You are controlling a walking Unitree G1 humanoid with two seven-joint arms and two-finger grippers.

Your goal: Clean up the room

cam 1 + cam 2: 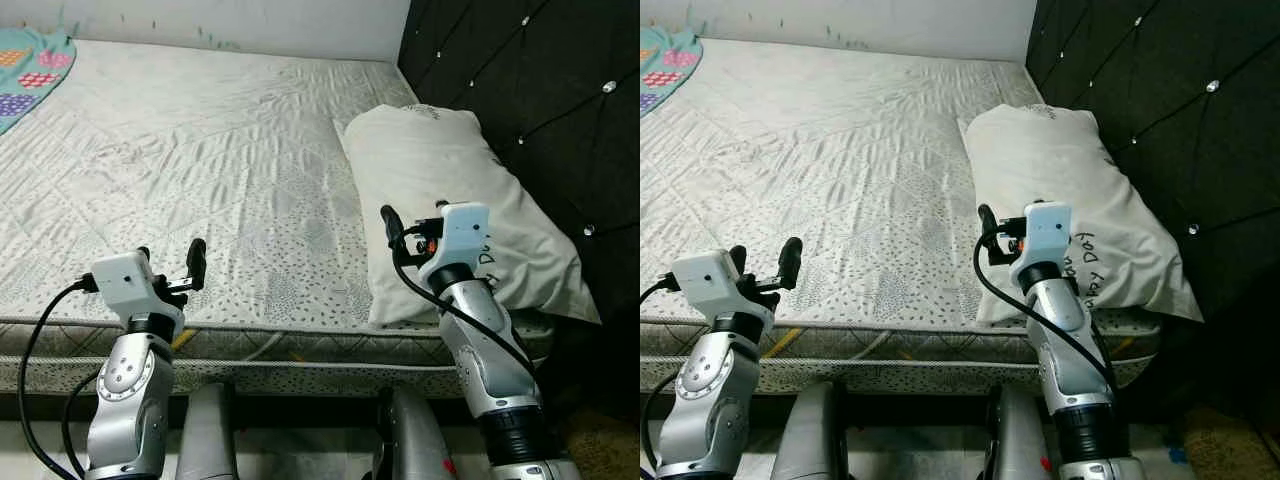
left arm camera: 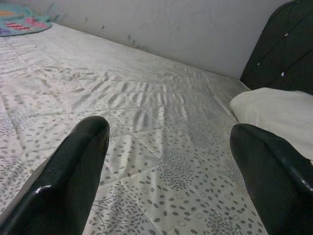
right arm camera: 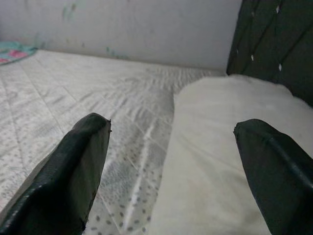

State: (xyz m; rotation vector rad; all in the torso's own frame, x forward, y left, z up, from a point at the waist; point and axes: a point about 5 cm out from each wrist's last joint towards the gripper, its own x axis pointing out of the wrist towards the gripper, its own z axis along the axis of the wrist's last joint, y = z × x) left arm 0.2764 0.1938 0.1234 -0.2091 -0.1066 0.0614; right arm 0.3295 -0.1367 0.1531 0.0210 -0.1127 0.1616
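Seen from the bed's near edge, left to right. At the far left corner of the bed (image 1: 180, 140), one patterned blanket (image 1: 28, 72), partly in view. Near edge, left: left claw (image 1: 170, 268), released, holding nothing, aimed across bare mattress. Further right: right claw (image 1: 413, 228), also released and empty, hovering at the near left corner of one white pillow (image 1: 455, 200). Pillow by the right edge against one dark tufted headboard (image 1: 540, 110), long axis running from near edge toward the far wall. Right arm clearly nearer the pillow; likely next grasp there.
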